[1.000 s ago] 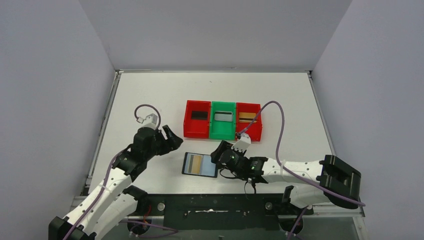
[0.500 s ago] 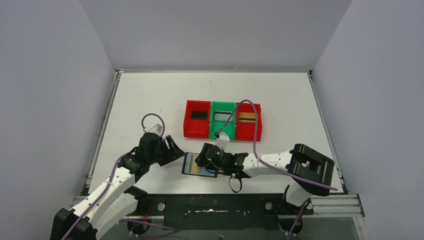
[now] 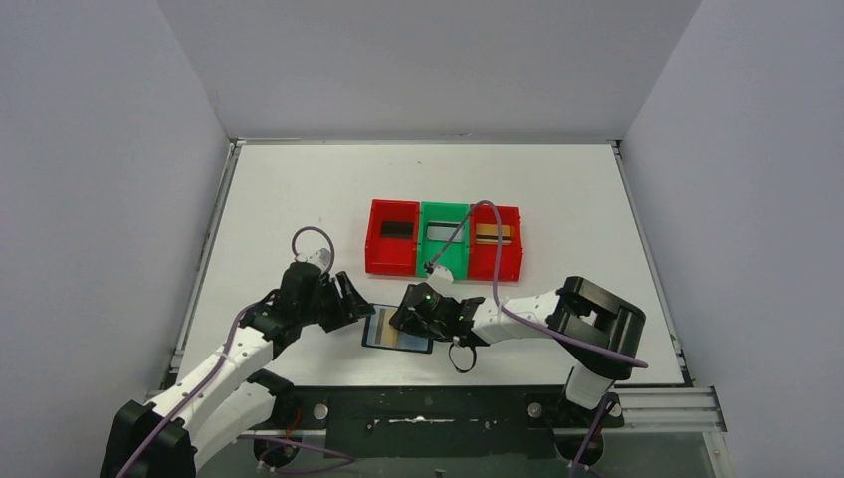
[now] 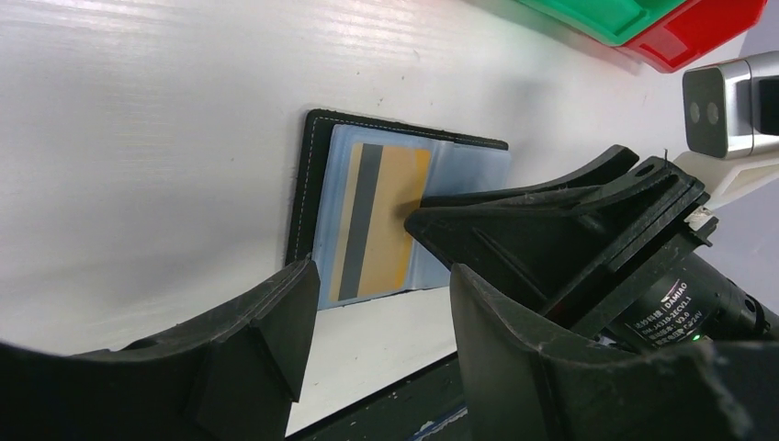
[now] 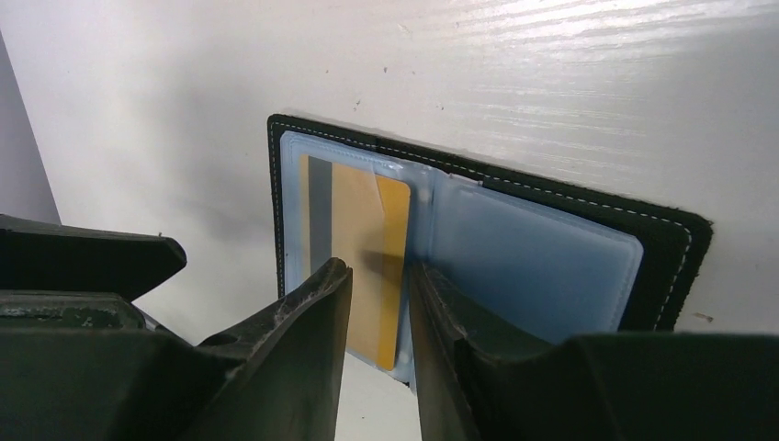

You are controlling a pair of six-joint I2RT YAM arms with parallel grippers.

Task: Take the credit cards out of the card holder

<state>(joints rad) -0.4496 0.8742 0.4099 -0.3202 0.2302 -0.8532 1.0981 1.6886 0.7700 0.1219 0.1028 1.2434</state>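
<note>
Worktop point(image 3: 299, 189): white, walled on 3 sides, arm bases along the near edge.
Right arm point(image 3: 518, 317): reaches leftward from the near right corner, low along the near edge.
Left arm point(image 3: 224, 358): reaches from the near left corner toward the middle of the near edge.
Tray row point(image 3: 444, 267): 3 open trays side by side at the worktop's centre, red, green, red.
Tray contents: a dark piece point(image 3: 397, 229) in the left red tray, a pale piece point(image 3: 444, 232) in the green, a tan striped card point(image 3: 493, 233) in the right red.
Card holder point(image 3: 381, 327) point(image 4: 310, 184) point(image 5: 542, 257): black, lying flat and unfolded near the middle of the near edge, grey-blue pockets facing up.
Left gripper point(image 3: 353, 299) point(image 4: 381, 276): jaws spread wide, nothing between them, low at the holder's left side.
Right gripper point(image 3: 408, 317) point(image 5: 378, 271): jaws parted by a narrow slit, tips down on the left pocket, right over the card.
Credit card point(image 4: 386, 220) point(image 5: 367, 220): gold with a grey stripe, inside the holder's left pocket.
</note>
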